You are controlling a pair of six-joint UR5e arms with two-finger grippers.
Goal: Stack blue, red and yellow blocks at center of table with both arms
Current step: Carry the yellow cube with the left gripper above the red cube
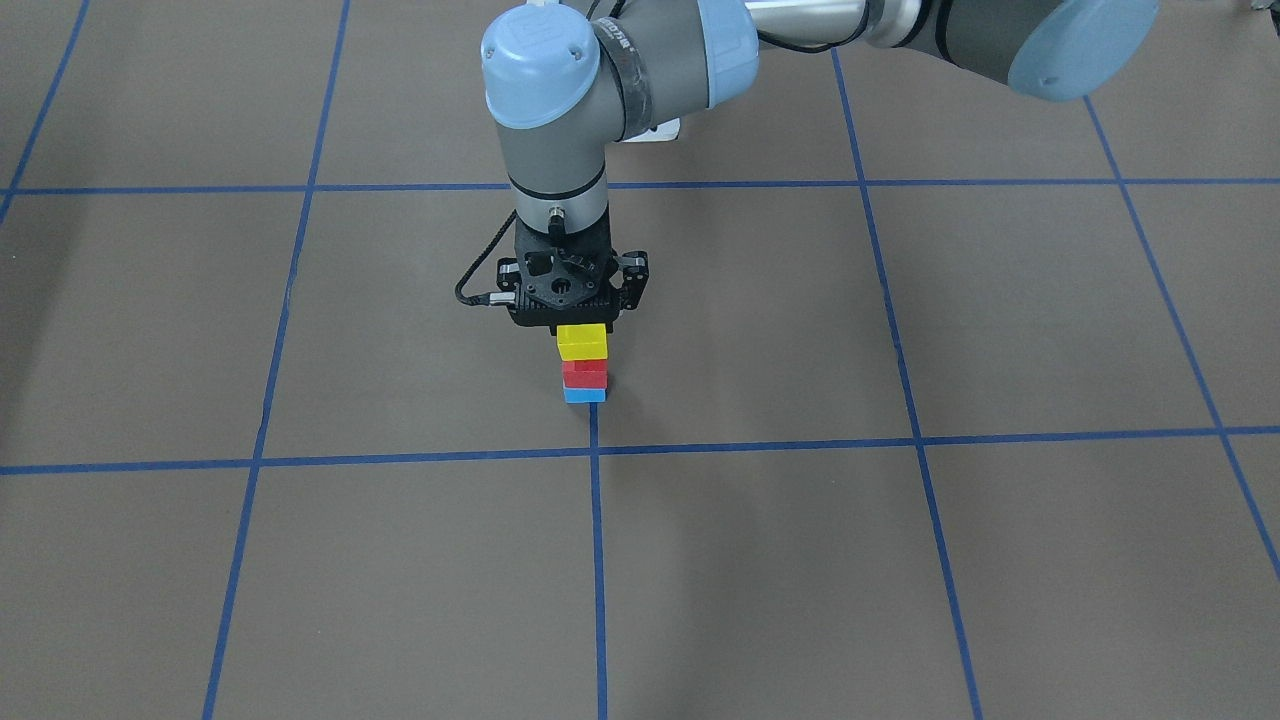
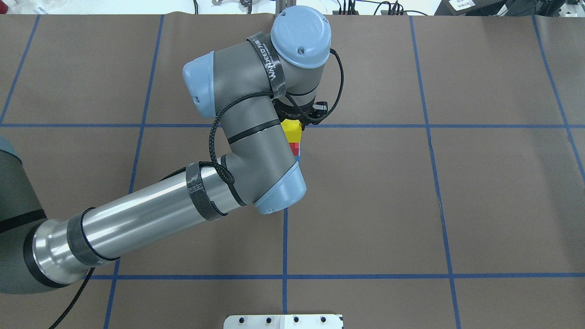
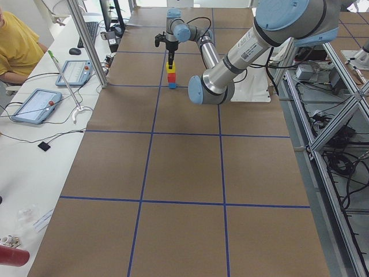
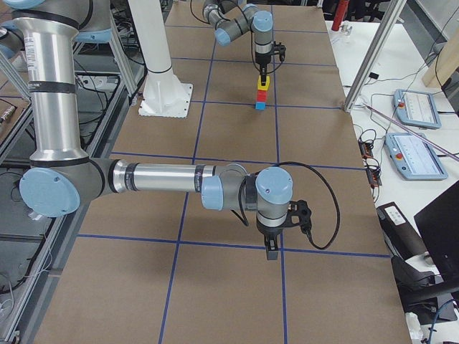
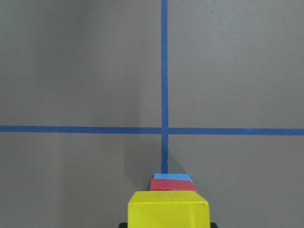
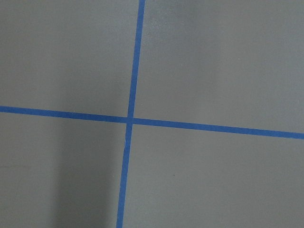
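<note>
The left jaws are clamped on the yellow block (image 1: 582,342), which is held just above the red block (image 1: 585,372) and blue block (image 1: 585,394), by a tape cross (image 1: 594,450) mid-desk (image 1: 900,560). The right jaws hang well apart from the stack; I cannot tell whether they are apart or together.

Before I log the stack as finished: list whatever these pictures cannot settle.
Left gripper: front view, its own body hides the fingertips; hold on yellow block unclear.
Blue block: overhead, left arm covers most of it.
Right gripper: jaws apart or together, unclear.
</note>
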